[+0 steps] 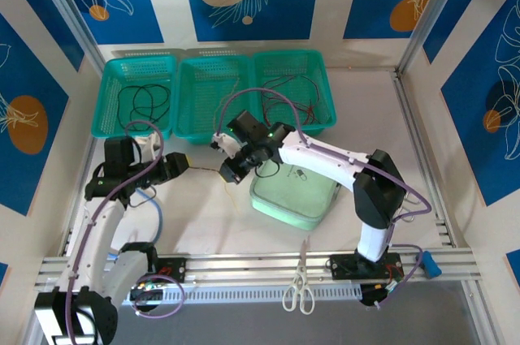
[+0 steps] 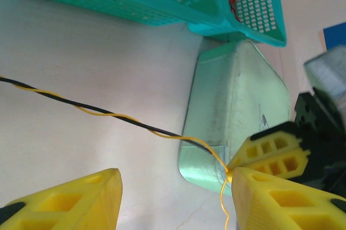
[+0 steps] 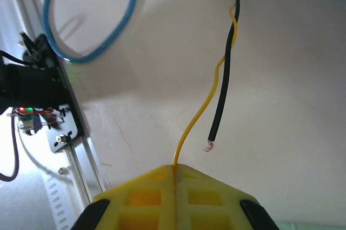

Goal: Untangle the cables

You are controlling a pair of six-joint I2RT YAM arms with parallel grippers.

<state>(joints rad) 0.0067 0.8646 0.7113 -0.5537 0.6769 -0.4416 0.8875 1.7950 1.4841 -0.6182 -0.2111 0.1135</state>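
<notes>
Twisted black-yellow cables (image 2: 102,110) strung mid-table, left of the box (image 1: 294,199); right gripper (image 3: 175,168) pressed together, pinching yellow wire (image 3: 197,116); left gripper (image 2: 175,186) spread, gripping nothing. Risk: left clamps both strands, pull tightens twist, or yellow slips from right pinch.

I see my left gripper (image 2: 175,186) with its yellow fingers (image 2: 70,200) spread wide above the table (image 2: 81,67). A black cable (image 2: 54,97) and a yellow cable (image 2: 223,197), twisted together, run across to the right gripper (image 2: 238,162). It pinches the yellow one beside a pale green tub (image 2: 238,94). Teal baskets (image 2: 135,2) stand just beyond the tub.
</notes>
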